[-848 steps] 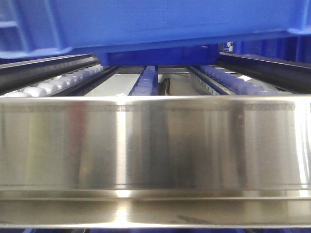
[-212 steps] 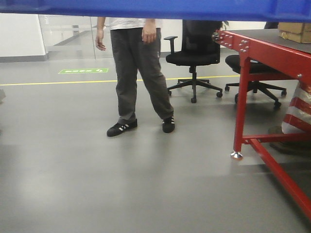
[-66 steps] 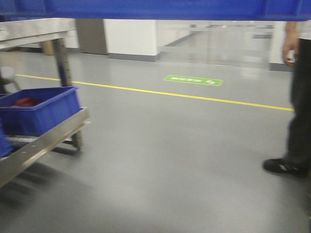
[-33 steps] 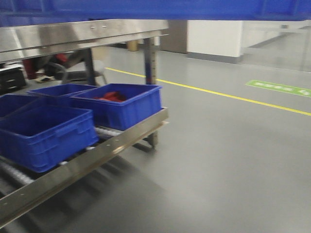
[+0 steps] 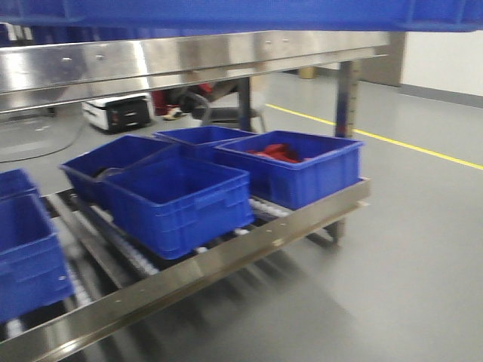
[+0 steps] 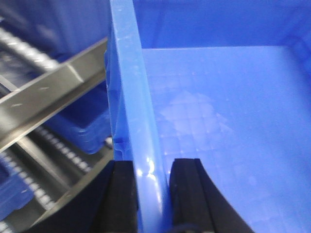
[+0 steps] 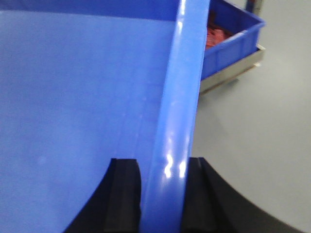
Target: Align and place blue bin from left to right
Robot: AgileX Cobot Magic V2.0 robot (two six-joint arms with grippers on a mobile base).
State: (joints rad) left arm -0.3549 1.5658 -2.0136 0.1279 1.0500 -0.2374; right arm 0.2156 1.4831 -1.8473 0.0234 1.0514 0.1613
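I hold the blue bin (image 5: 241, 11) up between both arms; in the front view only its underside shows, as a strip along the top edge. In the left wrist view my left gripper (image 6: 151, 167) is shut on the bin's left rim (image 6: 133, 97), one black finger on each side of the wall. My right gripper (image 7: 163, 167) is shut the same way on the right rim (image 7: 182, 87). The bin's inside (image 6: 218, 111) holds nothing that I can see.
A steel rack (image 5: 226, 260) stands ahead on the left, with several blue bins on its lower roller shelf, one holding red items (image 5: 302, 162). An upper steel shelf (image 5: 189, 56) spans above them. Grey floor with a yellow line (image 5: 423, 147) lies to the right.
The front view has swung left: the rack and its bins have shifted from the left edge toward the middle, and the person has left the view. Both grippers still hold the bin.
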